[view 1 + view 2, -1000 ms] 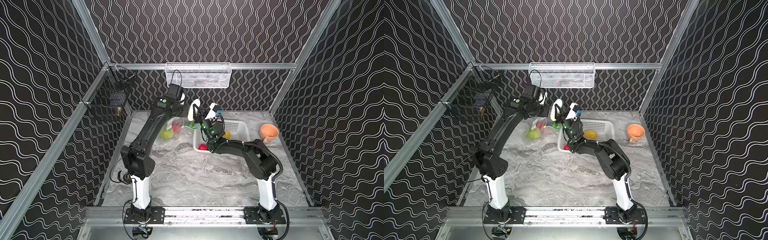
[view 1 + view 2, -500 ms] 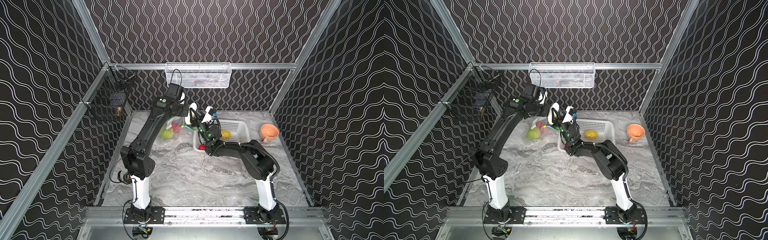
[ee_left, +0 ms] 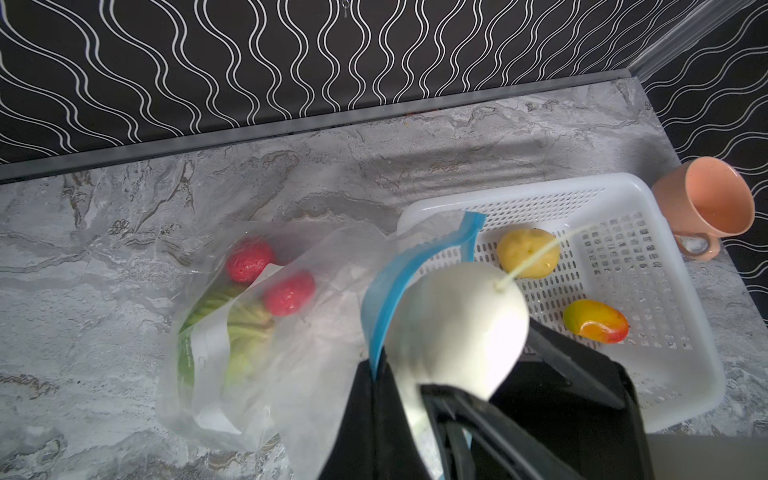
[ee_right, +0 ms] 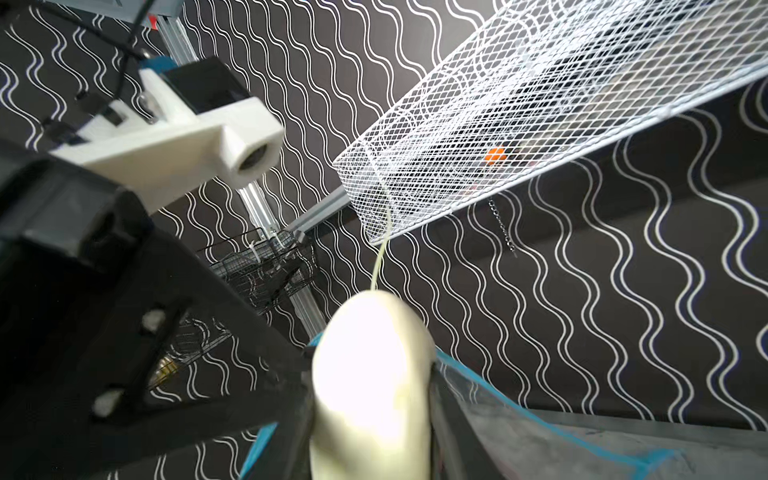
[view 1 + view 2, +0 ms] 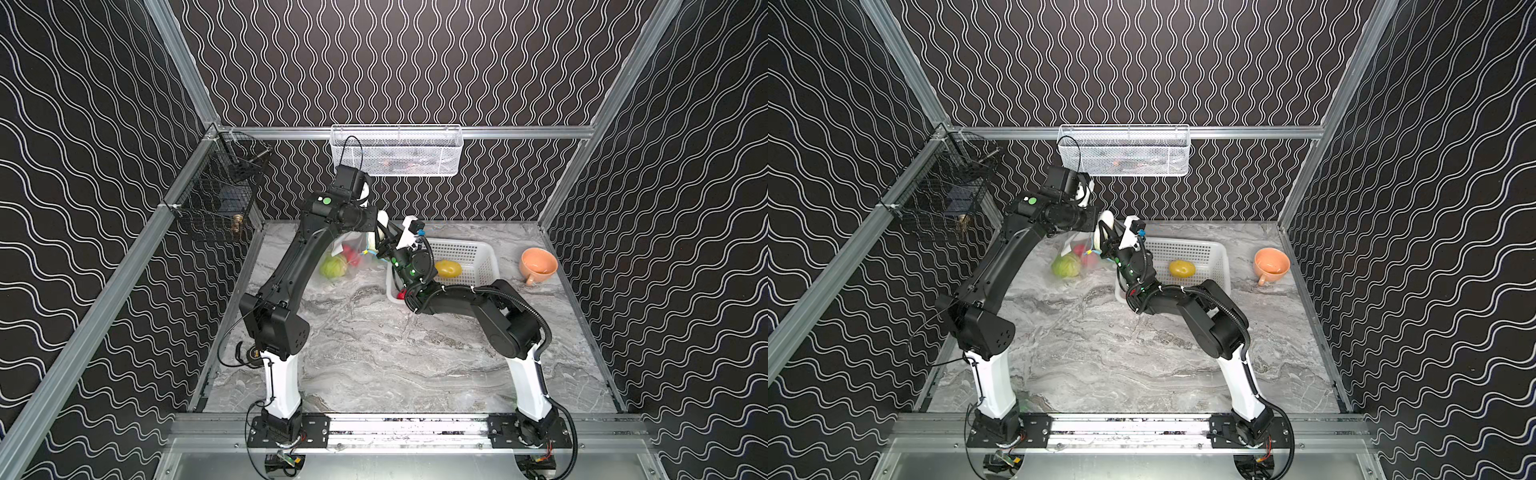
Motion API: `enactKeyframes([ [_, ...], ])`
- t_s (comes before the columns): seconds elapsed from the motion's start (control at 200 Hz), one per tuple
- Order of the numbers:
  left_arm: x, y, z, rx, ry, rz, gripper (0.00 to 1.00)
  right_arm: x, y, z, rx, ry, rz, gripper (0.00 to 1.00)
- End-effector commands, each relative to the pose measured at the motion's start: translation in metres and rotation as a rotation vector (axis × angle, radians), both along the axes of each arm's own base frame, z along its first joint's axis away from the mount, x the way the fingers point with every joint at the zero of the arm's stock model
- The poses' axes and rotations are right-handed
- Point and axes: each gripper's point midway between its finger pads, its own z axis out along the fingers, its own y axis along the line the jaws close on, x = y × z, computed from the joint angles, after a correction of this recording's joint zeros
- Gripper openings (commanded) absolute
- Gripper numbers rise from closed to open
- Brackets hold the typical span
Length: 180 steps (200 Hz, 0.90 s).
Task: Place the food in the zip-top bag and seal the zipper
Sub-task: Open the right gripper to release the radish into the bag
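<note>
The clear zip-top bag [image 3: 316, 291] lies on the marble top with a green cabbage [image 3: 245, 332] and two red strawberries [image 3: 249, 259] inside. My left gripper [image 3: 376, 374] is shut on the light-blue zipper [image 3: 399, 270] and holds the mouth lifted. My right gripper [image 4: 370, 415] is shut on the white radish [image 4: 370, 374], root end up, right beside the left gripper at the bag's mouth [image 5: 381, 226]. A yellow potato [image 3: 528, 253] and an orange-yellow mango [image 3: 596, 327] lie in the white perforated basket [image 3: 623, 193]. The eggplant is out of view.
An orange cup [image 5: 538, 264] stands right of the white basket. A small red piece [image 5: 401, 295] shows at the basket's near corner under my right arm. A white mesh basket [image 5: 395, 149] hangs on the back wall, a black wire basket [image 5: 216, 199] on the left wall.
My right gripper has carried the radish a little left and down, closer to the bag's mouth. The left gripper has kept the zipper edge lifted in place.
</note>
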Motion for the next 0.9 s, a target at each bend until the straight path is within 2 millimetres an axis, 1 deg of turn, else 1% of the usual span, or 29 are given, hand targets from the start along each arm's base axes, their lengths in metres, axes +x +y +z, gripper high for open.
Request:
enactKeyframes([
  [0.0, 0.0, 0.0, 0.006, -0.006, -0.02, -0.009, 0.0, -0.001, -0.001, 0.014, -0.002, -0.036, -0.016, 0.48],
  [0.135, -0.001, 0.0, 0.005, -0.005, -0.019, -0.01, 0.0, -0.002, -0.002, 0.021, 0.004, -0.046, -0.017, 0.6],
  [0.235, -0.001, 0.0, 0.005, -0.005, -0.02, -0.011, 0.0, -0.004, -0.005, 0.025, 0.021, -0.051, -0.019, 0.67],
  [0.44, -0.001, -0.001, 0.005, -0.009, -0.018, -0.01, 0.0, -0.005, -0.01, 0.03, 0.028, -0.048, -0.023, 0.71],
  [0.601, 0.001, 0.0, 0.005, -0.006, -0.021, -0.008, 0.0, -0.006, -0.02, 0.041, 0.031, -0.021, -0.03, 0.75],
  [0.741, 0.002, 0.0, 0.005, -0.002, -0.02, -0.008, 0.0, -0.001, -0.025, 0.047, 0.001, 0.042, -0.015, 0.81],
  [0.896, 0.001, 0.001, 0.001, 0.008, -0.017, -0.01, 0.0, 0.005, -0.037, 0.053, -0.007, 0.133, 0.046, 0.84],
])
